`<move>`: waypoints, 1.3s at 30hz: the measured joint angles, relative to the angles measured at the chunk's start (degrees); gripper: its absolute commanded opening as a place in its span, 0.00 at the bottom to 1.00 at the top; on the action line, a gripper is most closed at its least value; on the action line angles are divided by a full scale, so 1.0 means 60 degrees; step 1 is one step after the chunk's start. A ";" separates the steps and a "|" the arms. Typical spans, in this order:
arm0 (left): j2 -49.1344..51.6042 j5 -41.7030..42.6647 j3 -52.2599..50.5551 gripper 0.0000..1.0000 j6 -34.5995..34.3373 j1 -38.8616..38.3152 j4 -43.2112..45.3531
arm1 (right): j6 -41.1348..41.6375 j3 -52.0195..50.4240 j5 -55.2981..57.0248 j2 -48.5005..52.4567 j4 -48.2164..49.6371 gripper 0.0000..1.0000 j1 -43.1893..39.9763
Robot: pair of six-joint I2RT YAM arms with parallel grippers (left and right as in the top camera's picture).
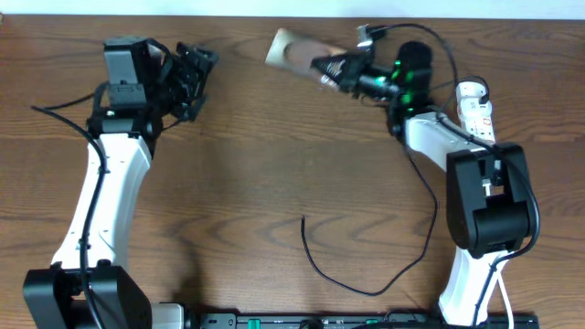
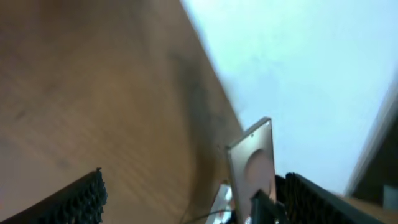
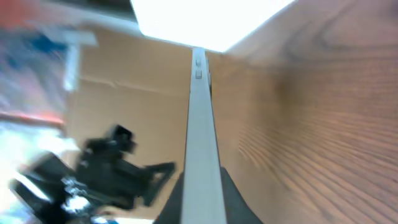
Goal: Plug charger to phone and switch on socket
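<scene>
Overhead: right gripper (image 1: 331, 69) clamped on phone (image 1: 291, 50), phone tilted and blurred near table (image 1: 256, 183) far edge. Left gripper (image 1: 199, 80) spread wide, empty, toward far left corner. Charger (image 1: 315, 265) lies loose near front edge. Socket (image 1: 475, 105) by right edge, partly under right arm.

Left wrist: own fingers (image 2: 78, 200) far apart, phone (image 2: 252, 167) broad side showing beyond.

Right wrist: phone (image 3: 202, 143) edge-on only, side buttons visible.
</scene>
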 measured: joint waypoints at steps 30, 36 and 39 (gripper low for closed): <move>-0.0007 -0.0073 -0.5253 0.99 -0.2816 -0.0805 1.2185 | 0.4932 -0.0004 -0.0186 0.0000 0.2994 0.01 0.1643; -0.0007 -0.0073 -0.5253 0.99 -0.2969 -0.0790 1.2193 | 0.4433 0.0000 -0.0834 0.0000 0.2787 0.01 0.1694; -0.0007 -0.0073 -0.5253 0.86 -0.3013 -0.0790 1.2185 | 0.4171 0.0000 -0.1111 0.0000 0.2320 0.01 0.1749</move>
